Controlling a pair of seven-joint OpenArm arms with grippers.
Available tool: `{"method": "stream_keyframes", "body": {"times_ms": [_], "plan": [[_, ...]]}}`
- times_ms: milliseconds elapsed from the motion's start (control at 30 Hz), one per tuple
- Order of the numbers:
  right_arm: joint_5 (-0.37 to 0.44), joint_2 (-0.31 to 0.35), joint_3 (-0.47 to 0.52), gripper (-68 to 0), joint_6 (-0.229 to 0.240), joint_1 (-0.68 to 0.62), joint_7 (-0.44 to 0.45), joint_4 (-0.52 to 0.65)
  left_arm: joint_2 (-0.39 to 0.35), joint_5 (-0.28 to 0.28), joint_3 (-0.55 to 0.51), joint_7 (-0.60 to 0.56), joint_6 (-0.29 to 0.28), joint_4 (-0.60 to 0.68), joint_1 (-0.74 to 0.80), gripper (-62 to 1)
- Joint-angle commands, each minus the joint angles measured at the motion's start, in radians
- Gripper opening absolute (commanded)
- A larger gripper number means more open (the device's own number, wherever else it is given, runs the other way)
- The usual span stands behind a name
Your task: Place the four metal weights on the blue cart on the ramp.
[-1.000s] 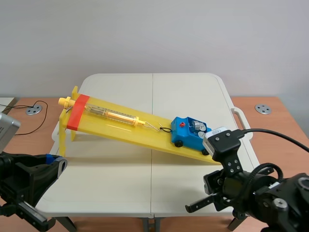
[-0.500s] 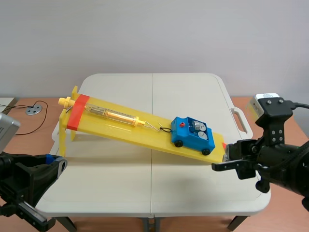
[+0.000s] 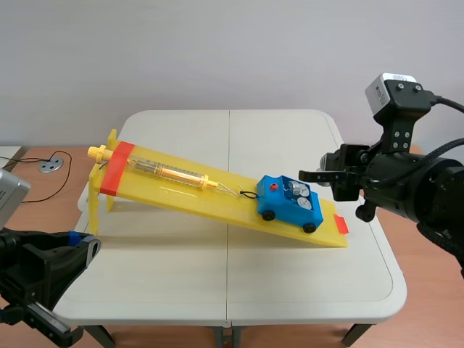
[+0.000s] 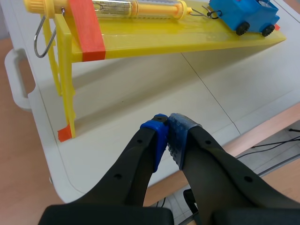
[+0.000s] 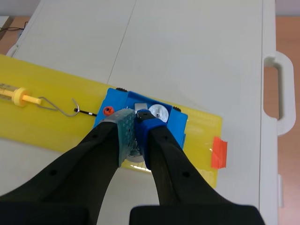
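Observation:
The blue cart [image 3: 288, 204] sits low on the yellow ramp [image 3: 181, 193], hooked to a spring scale [image 3: 168, 172]. Silver metal weights [image 3: 299, 191] lie in its open top. My right gripper [image 3: 313, 175] hovers just right of and above the cart. In the right wrist view its pads [image 5: 125, 133] are shut directly over the cart [image 5: 176, 123], with one weight [image 5: 158, 112] showing ahead of the fingertips. My left gripper [image 3: 81, 246] is low at the near left, shut and holding nothing [image 4: 167, 135]. The cart [image 4: 243, 17] is far ahead of it.
The ramp stands on yellow legs [image 4: 66, 101] at its high left end, with red tape bands [image 3: 116, 168] at both ends. The white folding table [image 3: 217, 275] has a handle [image 5: 276, 93] at its right edge. A cable and disc [image 3: 49, 165] lie on the wooden desk at left.
My right arm has risen from the table's near right corner and swung up and back to hover by the cart. The left arm, cart and ramp have not moved.

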Motion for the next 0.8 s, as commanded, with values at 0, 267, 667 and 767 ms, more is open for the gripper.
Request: {"method": "stream_keyframes", "body": {"times_ms": [0,267,667,767], "plan": [[0.048,0.011,0.002,-66.9,0.032,0.099,0.124,0.025,0.008,-0.052,-0.016,-0.104,-0.025,0.069,-0.02,-57.8],[0.063,-0.026,-0.003,-66.9,0.095,0.17,0.127,-0.079,0.008,-0.052,-0.016,-0.103,-0.025,0.069,-0.02,-57.8],[0.069,-0.061,-0.007,-66.9,0.106,0.268,0.148,-0.226,0.008,-0.052,-0.016,-0.103,-0.025,0.069,-0.02,-57.8],[0.069,-0.071,-0.009,-66.9,0.118,0.295,0.15,-0.265,0.008,-0.052,-0.016,-0.103,-0.025,0.069,-0.02,-57.8]]}}
